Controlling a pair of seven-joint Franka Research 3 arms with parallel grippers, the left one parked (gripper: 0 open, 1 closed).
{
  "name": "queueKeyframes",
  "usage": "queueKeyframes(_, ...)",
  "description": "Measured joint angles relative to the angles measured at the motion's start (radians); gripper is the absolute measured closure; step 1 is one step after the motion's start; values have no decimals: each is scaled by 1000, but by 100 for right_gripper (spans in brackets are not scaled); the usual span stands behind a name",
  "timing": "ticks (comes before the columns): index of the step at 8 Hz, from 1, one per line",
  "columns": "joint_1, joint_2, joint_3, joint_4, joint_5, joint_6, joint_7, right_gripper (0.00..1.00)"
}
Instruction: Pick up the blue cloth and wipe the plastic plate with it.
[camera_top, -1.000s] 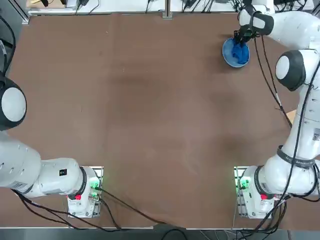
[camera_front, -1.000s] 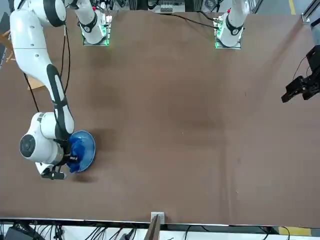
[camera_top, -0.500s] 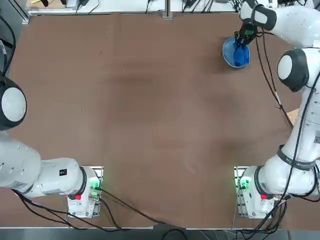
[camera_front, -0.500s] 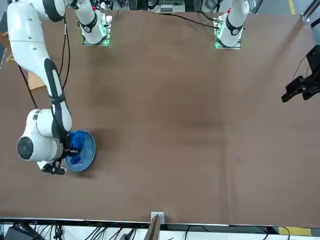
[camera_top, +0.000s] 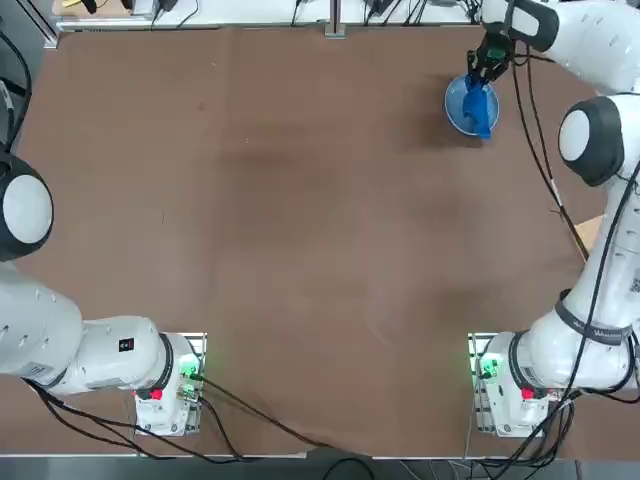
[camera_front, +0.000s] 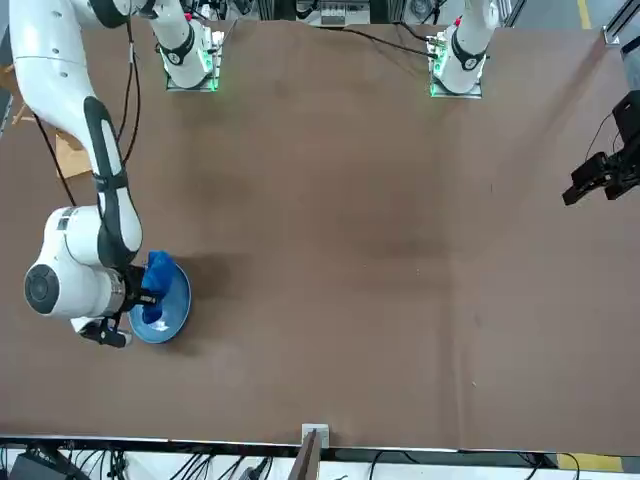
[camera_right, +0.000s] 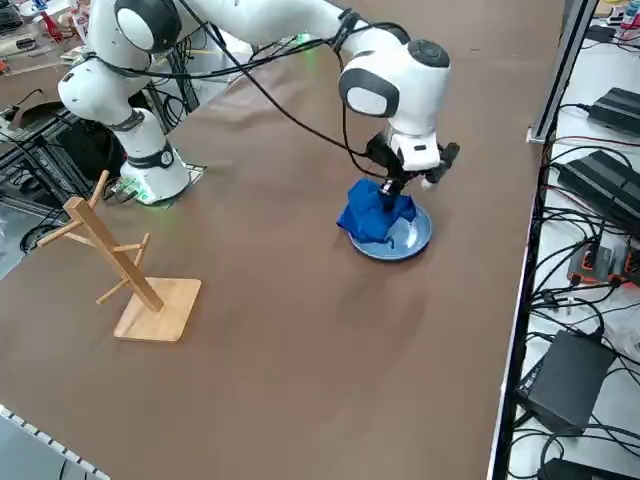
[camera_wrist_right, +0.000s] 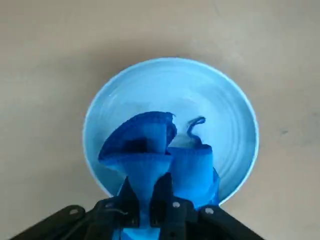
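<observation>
robotics lab, white robot arms (camera_top: 600, 230) bolted to a brown table (camera_top: 300, 250), black cables (camera_right: 590, 240) and electronics boxes (camera_right: 568, 384) alongside

The right gripper (camera_wrist_right: 145, 200) pinches the blue cloth (camera_wrist_right: 192, 172), whose bunched folds spread out beyond the fingertips over the plastic plate (camera_wrist_right: 175, 90). A thin curled strand, perhaps the cloth's edge, lies just past the pincer. Tabletop (camera_wrist_right: 40, 125) surrounds the plate.

Even, bright light over the brown tabletop (camera_top: 300, 250), soft shadow beside the plate (camera_front: 178, 318), wrist view slightly blurred
</observation>
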Motion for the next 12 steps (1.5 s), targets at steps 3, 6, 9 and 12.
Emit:
queueKeyframes(3, 25, -59, 1, 0, 32, -20, 46, 92)
queueKeyframes(6, 72, -110, 5, -1, 45, -55, 140, 92)
queueKeyframes(9, 156, -153, 12, -3, 79, -126, 247, 92)
queueKeyframes(12, 247, -177, 15, -26, 103, -190, 322, 92)
